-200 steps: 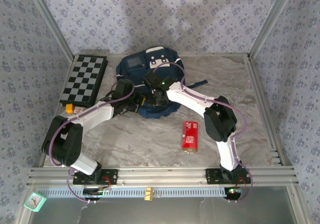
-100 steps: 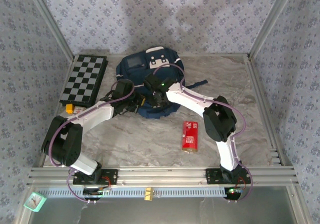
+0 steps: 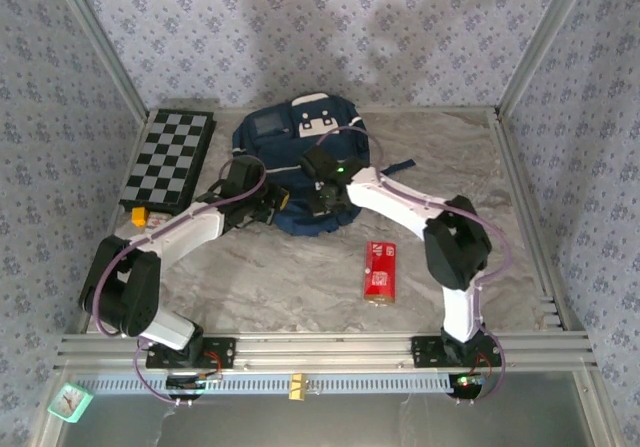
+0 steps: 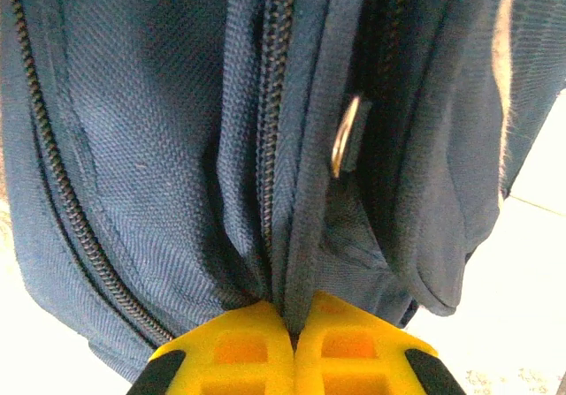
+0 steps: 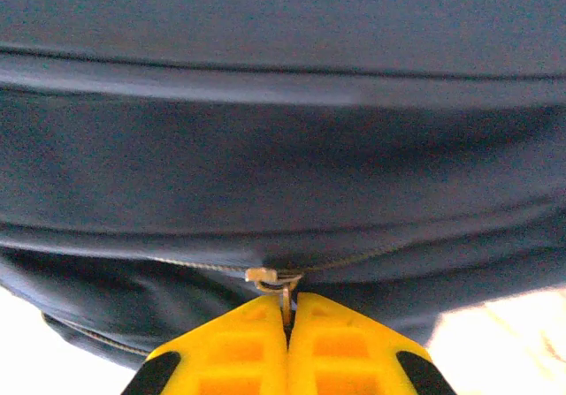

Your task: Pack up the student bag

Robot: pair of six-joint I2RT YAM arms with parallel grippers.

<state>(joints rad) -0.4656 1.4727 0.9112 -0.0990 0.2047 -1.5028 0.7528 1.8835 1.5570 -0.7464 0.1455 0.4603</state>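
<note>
Where right end effector (image 5: 287,314) pinches, zipper pull (image 5: 279,280) half-hidden.

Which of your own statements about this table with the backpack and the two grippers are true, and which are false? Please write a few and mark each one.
1. The right gripper is shut on the zipper pull of the backpack. True.
2. The left gripper is open and holds nothing. False: it is shut on a fold of the backpack's fabric beside a zipper.
3. The red packet is inside the backpack. False: it lies on the table, apart from the backpack and nearer to the arm bases.
4. The checkerboard lies to the left of the backpack. True.
</note>
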